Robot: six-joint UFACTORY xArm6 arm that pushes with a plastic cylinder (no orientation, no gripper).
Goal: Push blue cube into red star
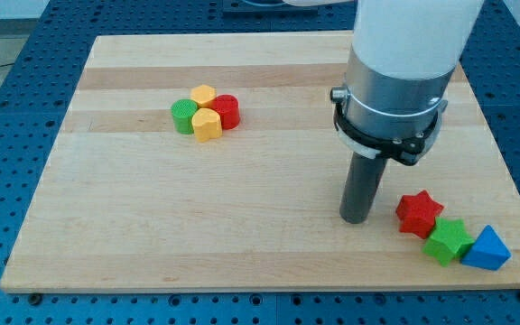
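The red star (418, 213) lies near the view's bottom right of the wooden board (242, 226). A green star (447, 240) touches its lower right side. A blue block (487, 249), which looks triangular, touches the green star on the right, near the board's corner. The blue block does not touch the red star. My tip (357, 219) rests on the board just left of the red star, with a small gap between them. The green star stands between the blue block and the red star.
A cluster of blocks sits at the view's upper left: a green cylinder (184, 116), a yellow hexagon (204, 95), a red cylinder (227, 111) and a yellow heart-like block (207, 125). The board's right and bottom edges are close to the blue block.
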